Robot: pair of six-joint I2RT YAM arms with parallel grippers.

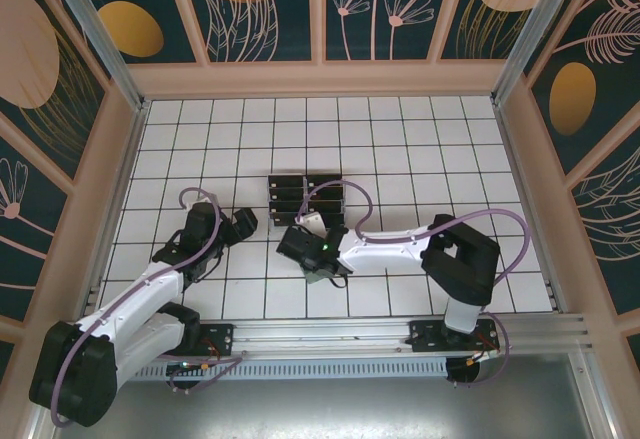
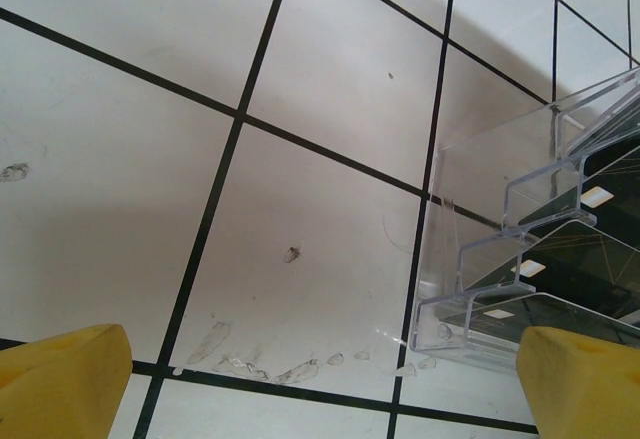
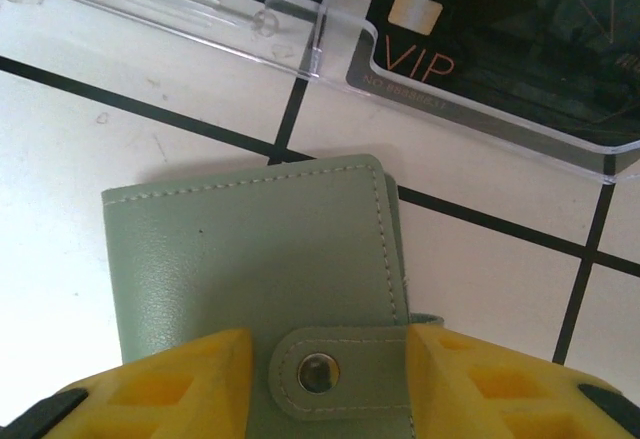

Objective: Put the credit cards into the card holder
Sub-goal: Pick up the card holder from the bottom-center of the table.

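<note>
At the centre of the gridded table [image 1: 420,139], just in front of the clear acrylic rack [image 1: 306,195], lies the card holder [image 3: 250,259]. It is a soft sage-green wallet, folded shut, with pale stitching along its edges and rounded corners. A strap with a metal snap [image 3: 318,372] wraps over its right edge. The far edge of the card holder lies just short of the rack's clear base lip, with a strip of bare tile and a black grid line between them.

The right gripper [image 3: 330,379] is set low over the near edge of the card holder, its yellow fingers [image 3: 170,384] flanking the strap, one on each side. They are still closing and clamp nothing yet.

The credit cards [image 2: 585,264] stand in the stepped tiers of the rack, dark with small pale chips. The front card [image 3: 470,19] reads "VIP" in thin copper lettering.

The left gripper [image 2: 320,389] hangs with its jaws spread wide and nothing between them. It is over bare tile near the rack's left side and apart from it.

Open tile surrounds the rack on its far, left and right sides. The patterned enclosure walls [image 1: 110,159] bound the table on the left, the right and the far side. An aluminium rail [image 1: 330,339] runs along the near edge.
</note>
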